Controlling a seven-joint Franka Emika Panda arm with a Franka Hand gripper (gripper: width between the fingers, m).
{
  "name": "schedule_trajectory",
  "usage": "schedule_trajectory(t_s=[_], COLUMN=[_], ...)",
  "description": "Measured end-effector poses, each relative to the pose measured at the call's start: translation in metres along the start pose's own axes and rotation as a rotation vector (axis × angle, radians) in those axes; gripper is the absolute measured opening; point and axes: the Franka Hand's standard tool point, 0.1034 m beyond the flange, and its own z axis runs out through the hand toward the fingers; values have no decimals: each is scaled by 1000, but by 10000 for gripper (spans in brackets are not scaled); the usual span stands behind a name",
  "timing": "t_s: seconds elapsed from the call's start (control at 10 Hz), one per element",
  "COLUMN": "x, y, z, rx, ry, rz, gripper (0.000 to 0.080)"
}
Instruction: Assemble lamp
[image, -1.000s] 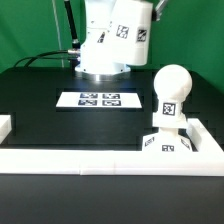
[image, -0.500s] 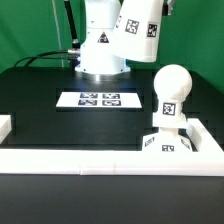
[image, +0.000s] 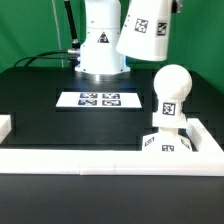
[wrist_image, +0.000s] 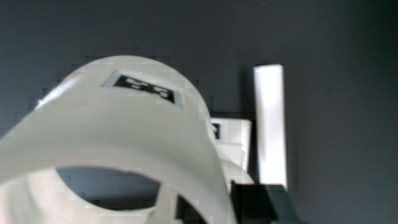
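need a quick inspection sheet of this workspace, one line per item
surface: black table with a white rail along the near edge
job's things: bulb stands on the base at the exterior view's right; shade is up in the air, tilted, above and behind the bulb
clutter: nothing seen besides the marker board lying flat on the table
grippers: pincer shut on the shade
cables: black cables run along the back at the exterior view's left
surroundings: green backdrop behind the table
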Motion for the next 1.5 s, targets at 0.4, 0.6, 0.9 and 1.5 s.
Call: schedule_trajectory(t_s=[0.4, 0.6, 0.9, 1.5], x=[22, 29, 39, 38], y=[-21, -28, -31, -31], z=[-6, 0, 5, 8], rx=[17, 19, 21, 20], ry=[31, 58, 90, 88], rz=[-3, -13, -23, -23], gripper=[46, 46, 46, 46])
